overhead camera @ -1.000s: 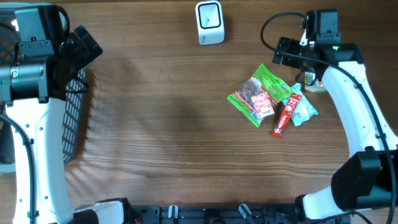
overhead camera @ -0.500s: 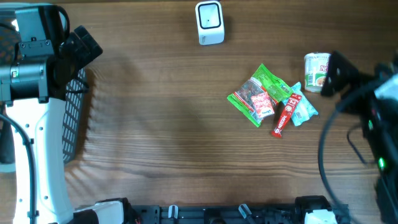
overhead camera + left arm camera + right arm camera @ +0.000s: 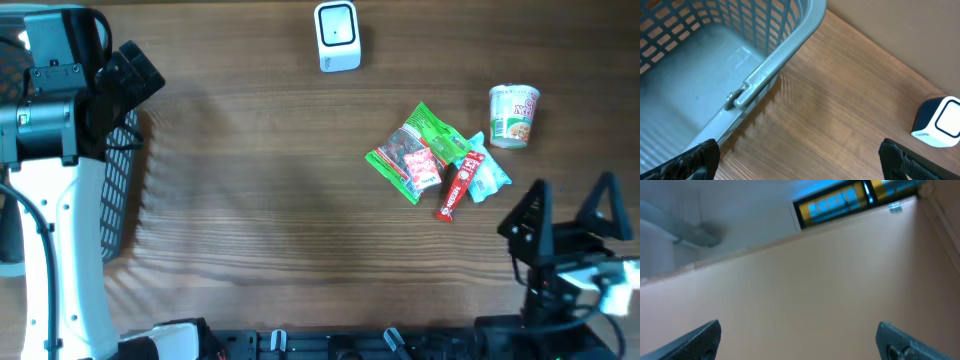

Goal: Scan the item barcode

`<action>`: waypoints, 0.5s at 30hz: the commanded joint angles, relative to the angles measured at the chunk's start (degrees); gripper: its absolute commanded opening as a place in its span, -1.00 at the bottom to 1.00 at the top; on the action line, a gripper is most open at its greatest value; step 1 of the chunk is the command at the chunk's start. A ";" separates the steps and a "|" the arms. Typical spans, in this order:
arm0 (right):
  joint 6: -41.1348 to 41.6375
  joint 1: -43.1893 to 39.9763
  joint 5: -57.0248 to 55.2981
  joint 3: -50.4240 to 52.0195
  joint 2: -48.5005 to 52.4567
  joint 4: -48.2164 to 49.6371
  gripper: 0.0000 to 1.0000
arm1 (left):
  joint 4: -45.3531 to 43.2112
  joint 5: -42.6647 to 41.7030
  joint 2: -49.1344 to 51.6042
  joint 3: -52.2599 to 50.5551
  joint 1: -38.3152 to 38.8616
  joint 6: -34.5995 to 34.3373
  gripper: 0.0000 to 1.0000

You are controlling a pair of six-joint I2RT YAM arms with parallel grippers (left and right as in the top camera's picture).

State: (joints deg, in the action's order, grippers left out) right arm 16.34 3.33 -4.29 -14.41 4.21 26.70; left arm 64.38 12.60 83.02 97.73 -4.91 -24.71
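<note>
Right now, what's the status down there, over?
Both open, empty: left gripper by basket, right gripper pointing up. Untouched on table: snack packets. Nothing between them and scanner.

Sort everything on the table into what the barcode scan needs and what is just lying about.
For the job: white box-shaped scanner, green foil snack packet, red stick packet, pale blue packet, white paper noodle cup (any may be the item).
Just lying about: grey plastic lattice basket at the left edge.

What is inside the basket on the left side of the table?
In the left wrist view, the basket has a bare floor wherever it shows. Its far part is out of frame, and in the overhead view the left arm covers most of it.
</note>
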 commanded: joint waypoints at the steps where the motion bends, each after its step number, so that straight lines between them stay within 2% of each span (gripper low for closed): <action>1: 0.39 0.35 -0.15 7.96 -3.30 1.31 0.99 | -0.07 0.52 -0.15 0.59 -0.24 0.48 1.00; 4: 0.15 0.13 -0.11 12.92 -4.00 2.14 0.99 | -0.07 0.52 -0.15 0.59 -0.24 0.48 1.00; 8: -0.09 0.13 0.09 14.14 -4.02 -10.58 0.99 | -0.07 0.55 -0.15 0.59 -0.24 0.48 1.00; 10: -6.21 0.13 1.42 14.14 -4.02 -14.80 0.99 | -0.07 0.52 -0.15 0.59 -0.24 0.48 1.00; 14: -10.03 0.13 1.51 14.14 -4.02 -26.12 0.99 | -0.07 0.52 -0.15 0.59 -0.24 0.48 1.00; 15: -12.61 0.13 3.32 14.14 -4.02 -26.16 0.99 | -0.07 0.52 -0.15 0.59 -0.24 0.48 1.00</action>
State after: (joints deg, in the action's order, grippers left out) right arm 9.41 3.33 -3.81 -0.38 0.71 2.22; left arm 64.36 12.60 83.02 97.73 -4.91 -24.71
